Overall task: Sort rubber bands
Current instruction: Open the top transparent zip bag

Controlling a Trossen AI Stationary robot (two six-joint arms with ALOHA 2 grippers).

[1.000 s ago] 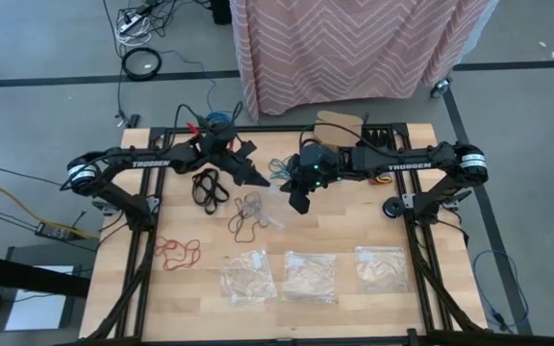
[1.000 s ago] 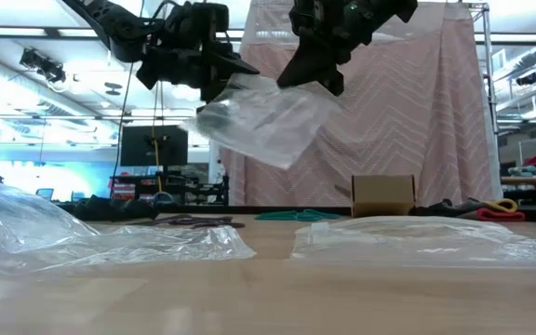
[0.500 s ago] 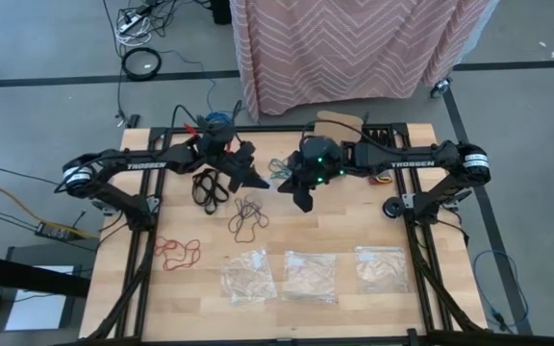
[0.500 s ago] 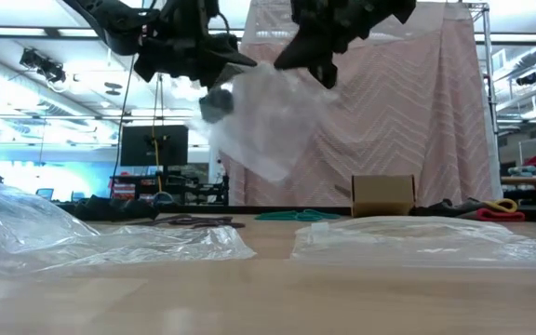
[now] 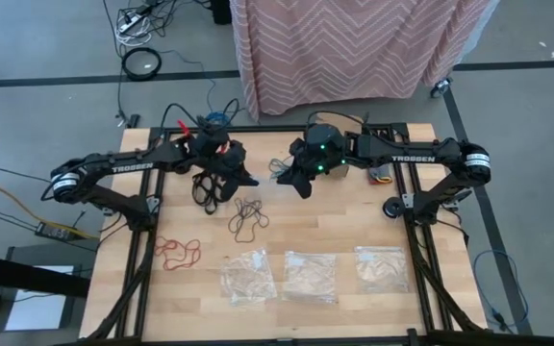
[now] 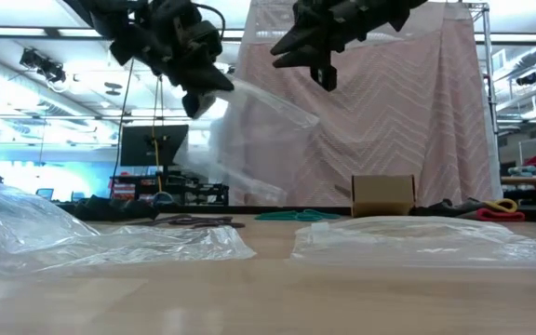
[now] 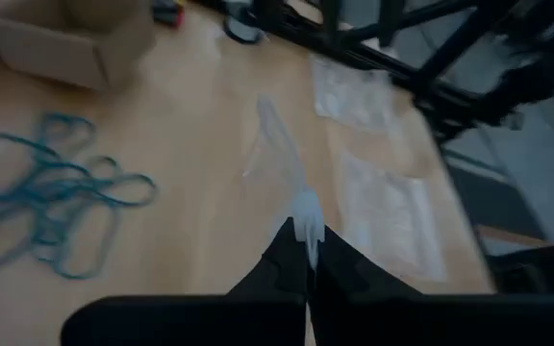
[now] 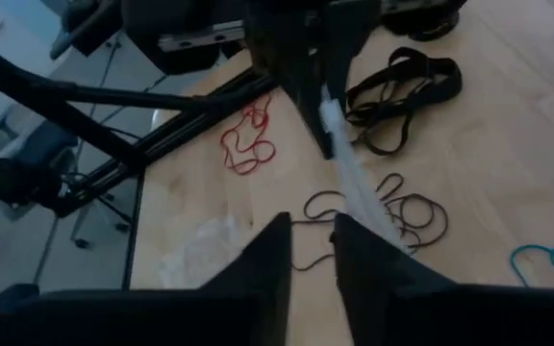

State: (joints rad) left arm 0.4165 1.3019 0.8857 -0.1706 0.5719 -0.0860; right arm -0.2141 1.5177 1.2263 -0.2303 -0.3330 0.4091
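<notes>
A clear plastic bag [image 6: 259,140] hangs in the air over the table's middle, with my left gripper [image 7: 301,248] shut on it. My right gripper [image 8: 311,248] stands slightly open just right of and above the bag's free corner [image 6: 313,118], with nothing between its fingers. The rubber bands lie on the table in clusters: teal [image 7: 46,192], black [image 5: 210,187], dark brown [image 5: 246,216] and red [image 5: 178,252]. My left gripper pinches the bag by one edge [image 7: 306,213] between its two fingers. The fingers slant downward toward the table's right side. The bag is lifted clear of the table, trailing ahead of the fingers and hanging below them.
Three more clear bags [image 5: 247,274] [image 5: 311,276] [image 5: 381,267] lie flat in a row along the near edge. A small cardboard box [image 5: 339,123] stands at the far edge. Black cables and small items lie at the far right [image 6: 491,207].
My left gripper has shut on the bag, rolled and moved a little sideways. My right gripper has opened slightly, let go of the bag and drawn up toward the far edge. The bag, first held spread between both grippers, now hangs from the left one alone.
</notes>
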